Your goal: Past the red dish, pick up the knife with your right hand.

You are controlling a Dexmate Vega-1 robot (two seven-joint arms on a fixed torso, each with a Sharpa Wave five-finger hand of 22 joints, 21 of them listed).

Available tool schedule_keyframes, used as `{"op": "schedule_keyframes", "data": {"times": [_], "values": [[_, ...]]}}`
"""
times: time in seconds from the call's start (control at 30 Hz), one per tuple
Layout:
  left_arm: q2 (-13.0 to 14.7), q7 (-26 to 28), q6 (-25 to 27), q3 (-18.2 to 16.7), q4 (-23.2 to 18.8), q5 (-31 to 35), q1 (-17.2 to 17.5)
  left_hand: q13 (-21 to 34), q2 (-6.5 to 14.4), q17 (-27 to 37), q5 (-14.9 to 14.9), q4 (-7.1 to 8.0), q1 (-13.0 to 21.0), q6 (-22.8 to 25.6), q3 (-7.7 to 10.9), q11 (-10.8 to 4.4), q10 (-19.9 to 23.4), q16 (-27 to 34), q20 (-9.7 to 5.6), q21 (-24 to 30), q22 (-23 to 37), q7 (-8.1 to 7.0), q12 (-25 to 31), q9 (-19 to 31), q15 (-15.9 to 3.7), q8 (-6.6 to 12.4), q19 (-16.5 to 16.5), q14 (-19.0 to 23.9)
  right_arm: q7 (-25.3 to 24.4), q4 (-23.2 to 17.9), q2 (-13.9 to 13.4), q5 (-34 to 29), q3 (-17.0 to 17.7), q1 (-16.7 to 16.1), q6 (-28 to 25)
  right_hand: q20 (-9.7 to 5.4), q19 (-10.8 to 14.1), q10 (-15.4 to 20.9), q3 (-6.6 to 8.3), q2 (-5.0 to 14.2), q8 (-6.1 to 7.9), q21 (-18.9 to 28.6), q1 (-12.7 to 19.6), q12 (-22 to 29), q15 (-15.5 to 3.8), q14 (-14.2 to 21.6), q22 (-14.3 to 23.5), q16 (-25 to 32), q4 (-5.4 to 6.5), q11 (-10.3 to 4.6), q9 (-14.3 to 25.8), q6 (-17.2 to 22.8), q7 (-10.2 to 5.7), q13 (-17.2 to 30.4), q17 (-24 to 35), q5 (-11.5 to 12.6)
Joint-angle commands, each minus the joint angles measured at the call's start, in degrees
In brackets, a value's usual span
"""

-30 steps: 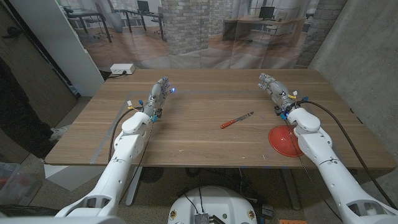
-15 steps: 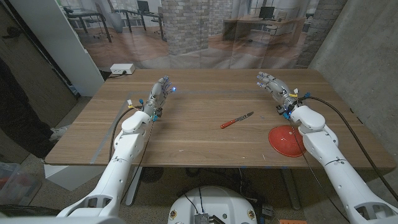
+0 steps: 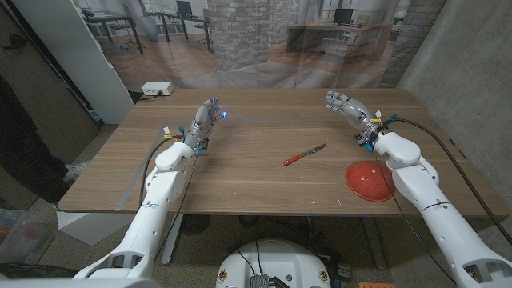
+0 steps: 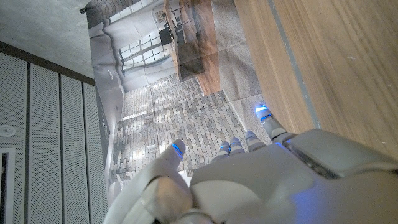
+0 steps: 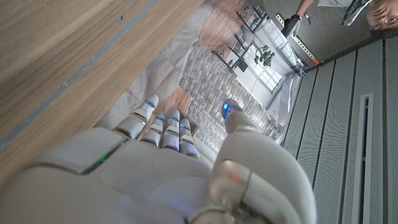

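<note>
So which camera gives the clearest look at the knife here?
The head view: the knife lies whole on the table, red handle toward the robot, blade pointing away, left of the red dish. Both wrist views look along their own hands at the table's far edge and the backdrop, not at the knife.

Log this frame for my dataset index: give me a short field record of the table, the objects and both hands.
table: wooden table
knife: red-handled knife, lying at mid-table, untouched
dish: red dish, near the table's front edge on the right
right robot hand: right robot hand, empty, fingers apart, beyond the knife
left robot hand: left robot hand, empty, fingers extended, on the left side
task state: knife not yet picked up
</note>
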Motion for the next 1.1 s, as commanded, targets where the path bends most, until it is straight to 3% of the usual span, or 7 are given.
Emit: {"op": "schedule_keyframes", "data": {"times": [0.03,0.77,1.1], "values": [[0.2,0.0,0.3,-0.3,-1.0,0.1,0.6,0.2,4.7,0.0,0.1,-0.36,0.0,-7.0,-0.04,0.24,-5.3,0.2,-0.34,-0.2,0.1,0.15,0.3,0.3,0.11,0.28,-14.1,-9.7,0.7,-1.7,-1.1,-1.3,-0.7,0.2,0.6,-0.03,0.5,0.4,0.09,-0.06,-0.04,0.4,1.0,0.0,0.0,0.4,0.1,0.3,-0.45,-0.16,0.1,0.4,-0.04,0.2,0.0,-0.2],[1.1,-0.9,1.7,-0.1,-1.5,0.4,0.9,0.2,4.6,0.0,0.0,-0.39,0.0,-6.4,-0.03,0.27,-4.9,0.2,-0.17,-0.4,0.1,0.22,0.4,0.3,0.15,0.36,-13.6,-9.2,2.3,-4.8,-3.6,-3.8,-1.6,-0.4,1.5,-0.01,0.5,0.5,-0.06,-0.14,-0.1,0.3,1.8,0.0,0.01,0.5,0.1,0.3,-0.46,-0.08,0.1,0.5,-0.22,0.2,0.0,-0.5],[1.4,-1.3,2.1,0.1,-1.8,0.7,1.0,0.2,4.6,0.0,0.0,-0.39,0.0,-6.4,-0.03,0.29,-4.7,0.2,-0.08,-0.5,0.1,0.2,0.4,0.3,0.26,0.33,-13.5,-9.1,3.4,-7.8,-7.2,-8.5,-2.6,-0.8,-0.3,0.01,0.5,0.5,-0.12,-0.17,-0.18,0.3,2.2,0.0,-0.03,0.4,0.1,0.2,-0.47,-0.16,0.1,0.5,-0.26,0.2,0.1,-0.5]]}}
